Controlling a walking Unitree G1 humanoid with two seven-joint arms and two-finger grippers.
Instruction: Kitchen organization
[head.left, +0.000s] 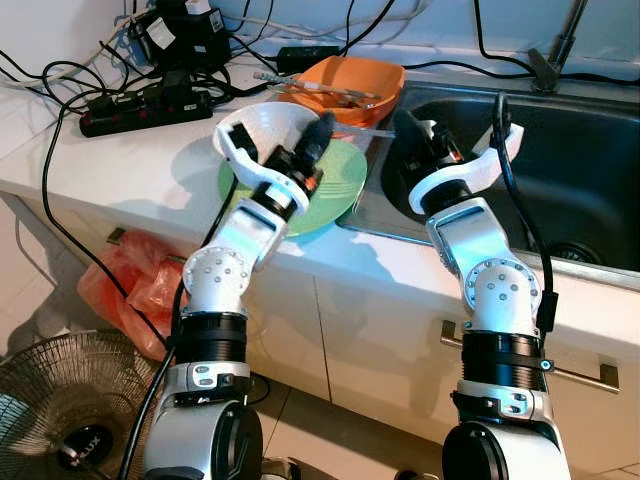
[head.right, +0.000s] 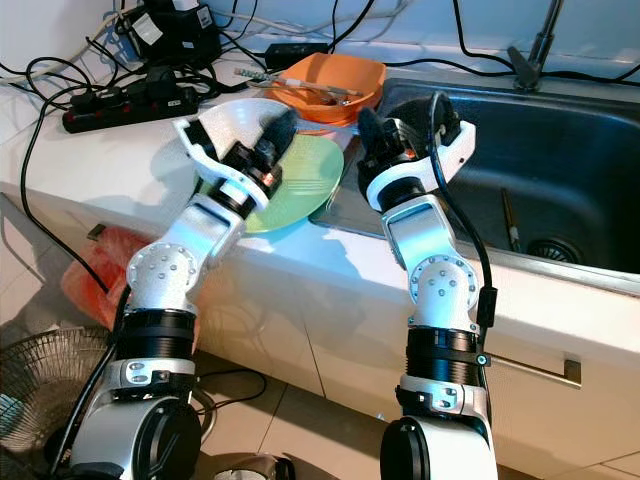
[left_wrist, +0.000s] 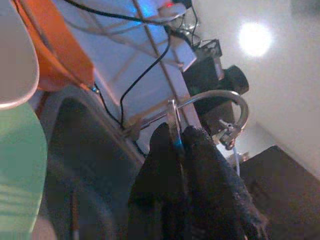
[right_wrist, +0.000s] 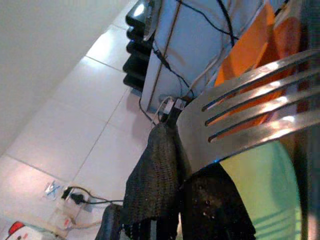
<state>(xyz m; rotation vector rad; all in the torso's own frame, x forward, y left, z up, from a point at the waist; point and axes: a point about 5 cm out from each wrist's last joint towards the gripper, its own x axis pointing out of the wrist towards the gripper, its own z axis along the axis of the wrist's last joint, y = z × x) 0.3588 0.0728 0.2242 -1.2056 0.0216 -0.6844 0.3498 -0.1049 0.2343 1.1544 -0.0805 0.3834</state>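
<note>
White kitchen surface (head.left: 150, 165) carries a round green plate (head.left: 340, 180) beside the dark steel sink (head.left: 590, 170). At the plate's 3 o'clock, the right gripper (right_wrist: 186, 165) pinches a shiny steel fork (right_wrist: 250, 120), likely for sorting. Above the plate, the left gripper (left_wrist: 176, 150) clamps a thin metal utensil (left_wrist: 172, 120).

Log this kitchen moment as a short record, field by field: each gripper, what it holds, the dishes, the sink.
left gripper: shut on a thin metal utensil handle, above the green plate
right gripper: shut on fork, at the sink's left edge
green plate: on the counter beside the sink
orange bowl: behind the plate, utensils lying in it
sink: dark basin, one utensil near the drain
power strip: on the counter's back left, cables attached
</note>
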